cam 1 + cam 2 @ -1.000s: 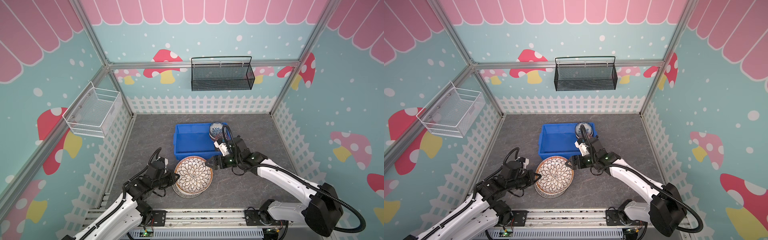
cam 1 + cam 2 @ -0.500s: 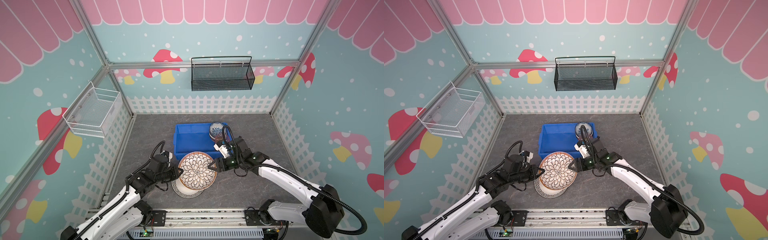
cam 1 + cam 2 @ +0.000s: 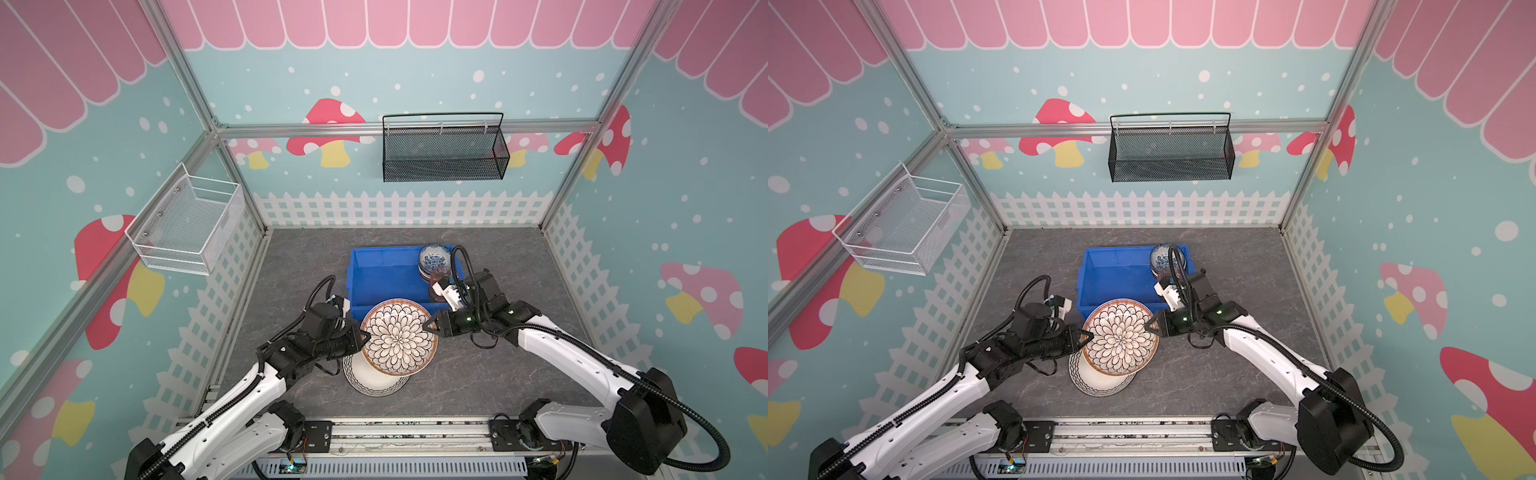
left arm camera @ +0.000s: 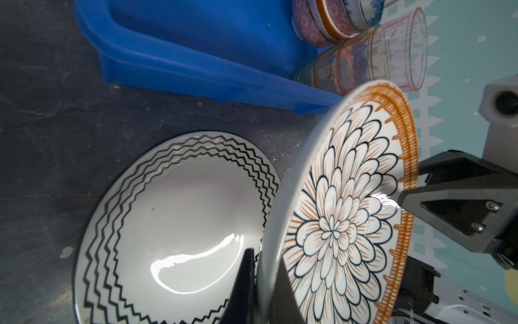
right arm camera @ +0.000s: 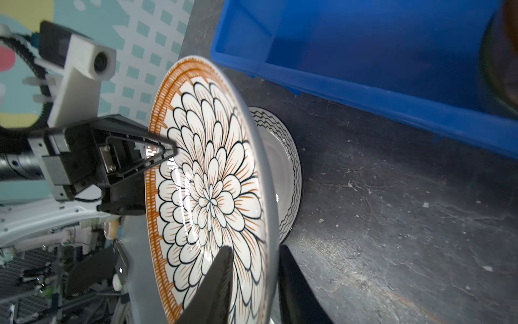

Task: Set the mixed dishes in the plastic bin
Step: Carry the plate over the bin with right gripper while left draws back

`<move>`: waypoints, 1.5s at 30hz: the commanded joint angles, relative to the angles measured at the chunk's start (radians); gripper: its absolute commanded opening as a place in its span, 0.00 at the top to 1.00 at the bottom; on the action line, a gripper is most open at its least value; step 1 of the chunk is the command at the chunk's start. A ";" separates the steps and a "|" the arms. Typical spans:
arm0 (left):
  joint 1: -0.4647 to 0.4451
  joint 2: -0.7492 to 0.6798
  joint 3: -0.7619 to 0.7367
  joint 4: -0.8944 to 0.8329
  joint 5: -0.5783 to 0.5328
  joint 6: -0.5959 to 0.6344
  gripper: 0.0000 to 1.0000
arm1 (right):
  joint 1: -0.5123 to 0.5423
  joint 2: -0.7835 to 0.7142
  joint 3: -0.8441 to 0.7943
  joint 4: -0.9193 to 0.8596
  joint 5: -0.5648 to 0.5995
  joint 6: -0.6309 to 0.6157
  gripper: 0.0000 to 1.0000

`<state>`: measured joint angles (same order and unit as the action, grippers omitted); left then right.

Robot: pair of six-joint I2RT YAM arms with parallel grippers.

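I see left pincer (image 3: 365,336) clamped on flower plate (image 3: 399,334) rim; right pincer (image 3: 428,326) straddles opposite rim, grip I cannot tell. Done: bowls (image 3: 434,259), cups (image 4: 378,53) in bin (image 3: 382,278) just beyond pincers. Left: this plate, plus zigzag plate (image 3: 374,380) beneath them on bench (image 3: 478,374).

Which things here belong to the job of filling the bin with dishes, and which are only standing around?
For the job: petal plate, zigzag plate, stacked bowls, cups, blue bin.
Only around: black mesh basket, white wire basket.
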<state>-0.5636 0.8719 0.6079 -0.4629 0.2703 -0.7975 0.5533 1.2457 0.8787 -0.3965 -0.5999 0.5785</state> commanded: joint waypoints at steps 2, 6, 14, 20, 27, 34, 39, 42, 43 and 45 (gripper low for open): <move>-0.001 0.002 0.064 0.132 0.032 0.001 1.00 | -0.021 -0.007 -0.018 0.042 -0.031 0.010 0.82; -0.001 0.024 0.066 0.158 0.037 -0.007 1.00 | -0.033 -0.012 -0.021 0.065 -0.031 0.025 0.93; 0.000 0.045 0.076 0.171 0.024 -0.008 0.97 | -0.041 -0.013 -0.006 0.126 -0.043 0.083 1.00; -0.001 0.038 0.075 0.168 0.002 -0.011 0.73 | -0.043 -0.016 0.022 0.170 -0.023 0.158 1.00; 0.029 0.024 0.128 0.086 -0.042 0.033 0.38 | -0.044 -0.009 0.064 0.213 0.026 0.265 1.00; 0.147 -0.012 0.174 0.006 -0.049 0.059 0.12 | -0.043 0.011 0.104 0.260 0.060 0.350 1.00; 0.273 -0.031 0.204 -0.033 -0.011 0.087 0.11 | -0.042 0.030 0.128 0.271 0.096 0.373 1.00; 0.319 -0.029 0.224 -0.058 0.006 0.110 0.10 | -0.040 0.046 0.157 0.257 0.123 0.373 1.00; 0.330 -0.029 0.228 -0.063 0.010 0.114 0.11 | -0.039 0.052 0.164 0.253 0.130 0.372 1.00; 0.352 -0.027 0.231 -0.065 0.024 0.118 0.10 | -0.036 0.073 0.192 0.238 0.156 0.372 1.00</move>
<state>-0.2356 0.8536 0.8116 -0.4900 0.2630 -0.7166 0.5110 1.3174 0.9928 -0.2459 -0.4477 0.9077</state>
